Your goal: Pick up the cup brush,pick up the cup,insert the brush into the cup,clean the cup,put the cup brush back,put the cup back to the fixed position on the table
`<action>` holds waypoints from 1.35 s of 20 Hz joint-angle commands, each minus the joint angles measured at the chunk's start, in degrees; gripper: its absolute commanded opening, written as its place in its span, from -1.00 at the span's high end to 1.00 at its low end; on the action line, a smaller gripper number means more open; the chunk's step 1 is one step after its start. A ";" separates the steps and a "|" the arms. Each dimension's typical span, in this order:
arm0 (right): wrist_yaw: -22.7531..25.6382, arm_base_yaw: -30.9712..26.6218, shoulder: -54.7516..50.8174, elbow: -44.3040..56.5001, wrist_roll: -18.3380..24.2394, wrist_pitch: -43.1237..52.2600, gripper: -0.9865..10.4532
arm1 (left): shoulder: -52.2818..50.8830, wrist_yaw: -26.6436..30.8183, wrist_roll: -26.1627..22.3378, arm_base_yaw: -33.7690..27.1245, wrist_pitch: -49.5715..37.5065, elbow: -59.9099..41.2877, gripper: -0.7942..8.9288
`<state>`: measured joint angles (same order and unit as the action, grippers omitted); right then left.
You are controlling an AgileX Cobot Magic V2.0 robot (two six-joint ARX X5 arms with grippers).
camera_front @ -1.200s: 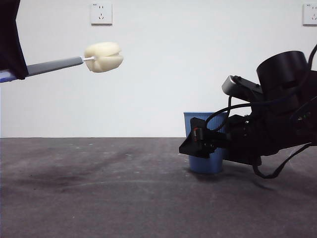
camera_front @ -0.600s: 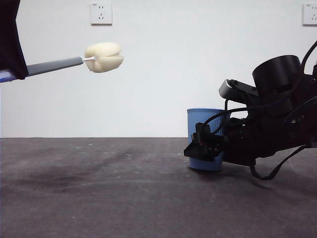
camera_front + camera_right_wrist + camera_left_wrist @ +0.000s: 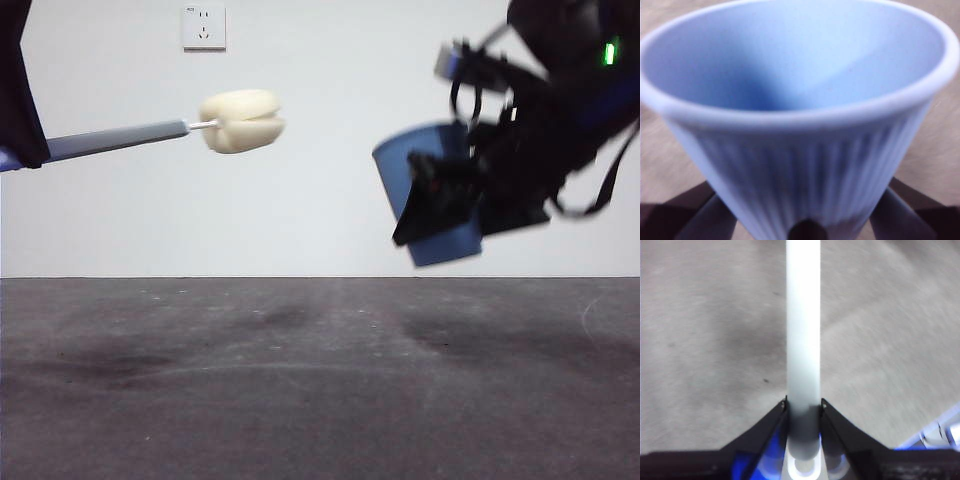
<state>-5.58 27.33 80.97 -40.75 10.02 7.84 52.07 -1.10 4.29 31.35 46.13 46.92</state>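
Both grippers hold something above the table (image 3: 300, 380), and nothing touches its surface. The left gripper (image 3: 803, 407) has its jaws pinched on the brush's (image 3: 160, 130) grey handle, which runs straight out from between them; in the front view the handle reaches in from the left edge, with the cream sponge head level and well clear of the table. The right gripper (image 3: 440, 200) has its jaws closed on the lower ribbed wall of the cup (image 3: 805, 125), one jaw on each side. The cup hangs high over the table's right part, apparently tilted with its mouth toward the brush, though that area is blurred.
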 commanded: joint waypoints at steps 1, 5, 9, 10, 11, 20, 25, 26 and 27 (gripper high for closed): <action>3.54 0.98 -2.40 -3.30 7.52 -11.43 0.86 | -0.13 -0.90 -4.96 0.04 2.12 0.04 0.85; 14.19 2.84 -3.04 -9.33 19.08 -28.76 0.86 | -0.13 -0.79 -10.56 0.04 5.64 0.04 0.85; 23.52 5.11 -3.04 -10.19 31.21 -35.17 0.86 | 0.02 -0.79 -18.05 0.17 7.23 0.04 0.85; 24.55 5.70 -3.04 -10.19 33.11 -35.39 0.86 | 0.02 -0.83 -19.39 0.17 7.58 0.07 0.85; 26.38 6.29 -3.04 -10.19 35.60 -35.34 0.86 | 0.15 -0.83 -20.06 0.31 7.85 0.09 0.85; 37.70 12.26 -3.04 -10.34 51.52 -32.52 0.86 | 8.37 0.04 -21.53 6.88 9.81 7.50 0.85; 39.21 13.77 -3.04 -10.56 54.49 -29.18 0.86 | 12.83 1.05 -22.51 9.33 11.10 8.83 0.85; 39.19 13.88 -3.04 -10.58 55.63 -29.09 0.86 | 13.40 1.05 -22.51 9.92 10.91 8.83 0.85; 39.19 14.12 -3.02 -10.58 56.68 -29.11 0.86 | 13.73 1.05 -22.51 10.32 10.27 8.83 0.85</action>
<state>33.41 41.23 77.76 -50.94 65.54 -21.82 65.63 -0.12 -17.47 41.45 56.75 55.83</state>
